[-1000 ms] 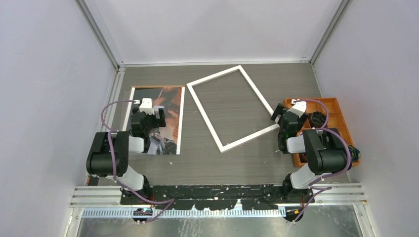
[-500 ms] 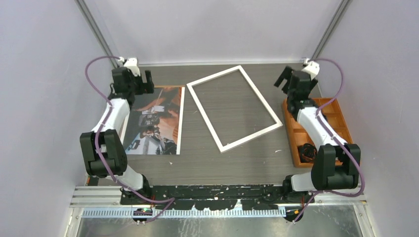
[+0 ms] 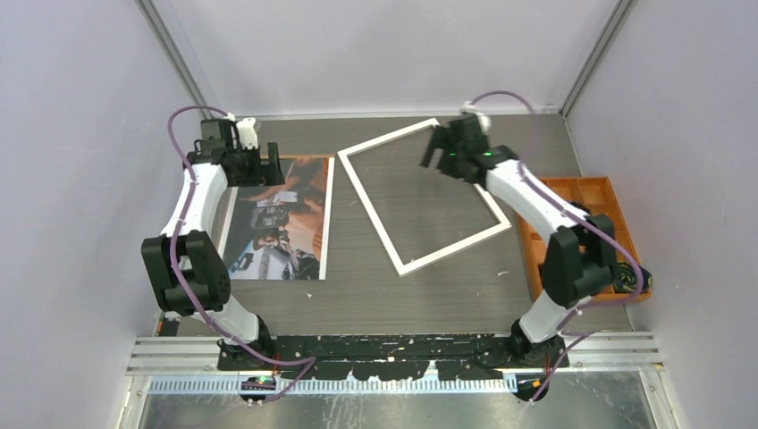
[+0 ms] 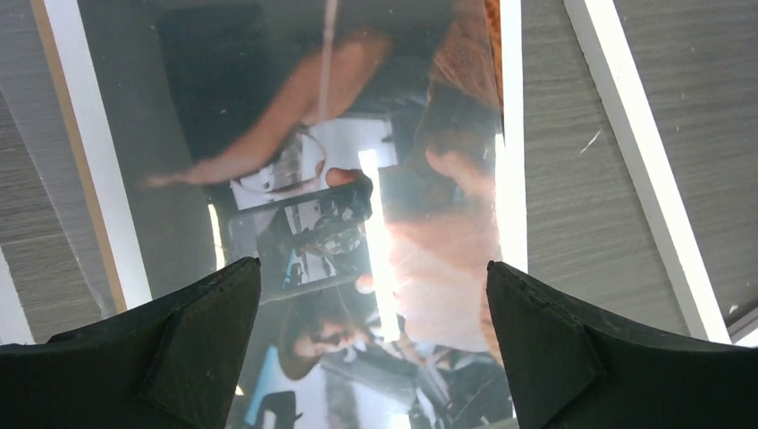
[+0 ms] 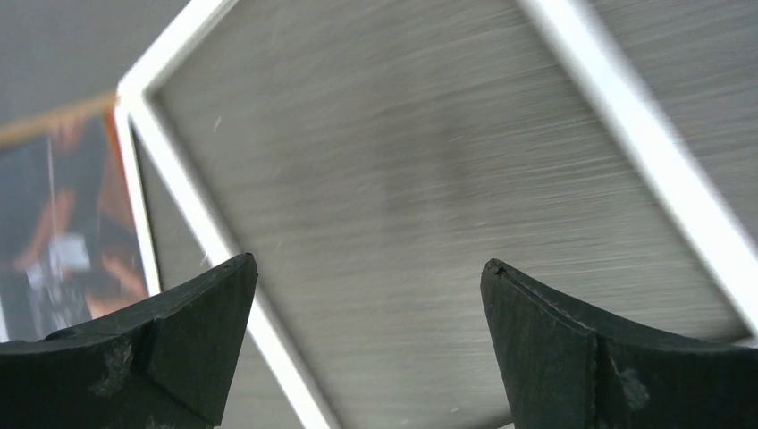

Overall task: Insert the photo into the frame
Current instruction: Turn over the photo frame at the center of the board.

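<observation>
Left claw (image 3: 269, 166) is spread wide and empty over the far end of the photo (image 3: 277, 223), which lies flat on the table (image 3: 357, 299). Right claw (image 3: 444, 148), wide and empty too, hovers above the frame (image 3: 370, 210), which lies just right of the photo.

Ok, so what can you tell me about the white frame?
The frame is a thin white rectangle, lying flat and slantwise on the grey table, right of the photo, not touching it. The table's grain shows through its middle. The open right gripper hovers over its far end; nothing holds it.
</observation>
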Controlling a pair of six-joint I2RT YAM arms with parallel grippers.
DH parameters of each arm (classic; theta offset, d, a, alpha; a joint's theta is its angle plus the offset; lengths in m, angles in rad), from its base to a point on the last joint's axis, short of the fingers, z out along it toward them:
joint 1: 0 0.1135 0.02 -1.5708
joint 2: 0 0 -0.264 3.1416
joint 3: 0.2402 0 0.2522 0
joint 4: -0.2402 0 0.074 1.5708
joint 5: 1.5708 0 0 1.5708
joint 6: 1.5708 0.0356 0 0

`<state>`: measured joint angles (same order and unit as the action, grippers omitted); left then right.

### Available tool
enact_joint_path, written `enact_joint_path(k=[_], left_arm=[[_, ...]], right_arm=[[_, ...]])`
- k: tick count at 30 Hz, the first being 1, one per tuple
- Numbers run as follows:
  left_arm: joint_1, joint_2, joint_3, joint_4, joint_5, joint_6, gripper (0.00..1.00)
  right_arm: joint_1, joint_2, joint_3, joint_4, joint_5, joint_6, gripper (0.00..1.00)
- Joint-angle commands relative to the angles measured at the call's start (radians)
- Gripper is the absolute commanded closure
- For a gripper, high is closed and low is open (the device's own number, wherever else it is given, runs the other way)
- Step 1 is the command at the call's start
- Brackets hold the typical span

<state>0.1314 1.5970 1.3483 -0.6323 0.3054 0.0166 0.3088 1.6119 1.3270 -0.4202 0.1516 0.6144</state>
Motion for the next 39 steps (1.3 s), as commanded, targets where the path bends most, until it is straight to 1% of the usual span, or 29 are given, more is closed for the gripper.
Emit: enact_joint_path(k=[1,2,4,7,10,14,18,21,25,29,32,36,39], left_arm=[[0.04,0.003,0.054,-0.127,0.069,0.087,0.01],[0.049,0.009,0.054,-0.148,0.097,0.107,0.01],[0.052,0.032,0.076,-0.202,0.104,0.138,0.01],[0.056,0.05,0.109,-0.28,0.128,0.157,0.01],[0.058,0.016,0.072,-0.276,0.161,0.156,0.0],[0.057,-0.004,0.049,-0.284,0.168,0.164,0.0],[0.058,-0.005,0.046,-0.327,0.195,0.186,0.0],[0.057,-0.015,0.031,-0.337,0.19,0.191,0.0],[0.057,-0.036,0.013,-0.341,0.176,0.188,0.0],[0.056,-0.043,0.003,-0.349,0.194,0.182,0.0],[0.047,-0.038,0.009,-0.389,0.213,0.192,0.0],[0.02,-0.016,0.069,-0.484,0.153,0.224,0.0],[-0.002,-0.007,0.091,-0.521,0.098,0.243,0.0]], right_arm=[[0.189,0.103,0.18,-0.12,0.101,-0.09,0.0],[0.231,0.14,0.21,-0.127,0.125,-0.102,0.0],[0.3,0.214,0.268,-0.145,0.151,-0.12,0.0],[0.369,0.319,0.332,-0.147,0.172,-0.136,0.0],[0.415,0.394,0.378,-0.14,0.165,-0.157,0.03],[0.449,0.465,0.415,-0.13,0.139,-0.186,0.1],[0.465,0.518,0.432,-0.121,0.134,-0.199,0.12],[0.465,0.551,0.445,-0.114,0.123,-0.195,0.14],[0.467,0.59,0.454,-0.101,0.111,-0.188,0.21],[0.48,0.612,0.445,-0.092,0.128,-0.179,0.29],[0.49,0.62,0.436,-0.082,0.15,-0.176,0.35],[0.498,0.631,0.44,-0.084,0.155,-0.167,0.43],[0.502,0.637,0.445,-0.086,0.16,-0.149,0.53]])
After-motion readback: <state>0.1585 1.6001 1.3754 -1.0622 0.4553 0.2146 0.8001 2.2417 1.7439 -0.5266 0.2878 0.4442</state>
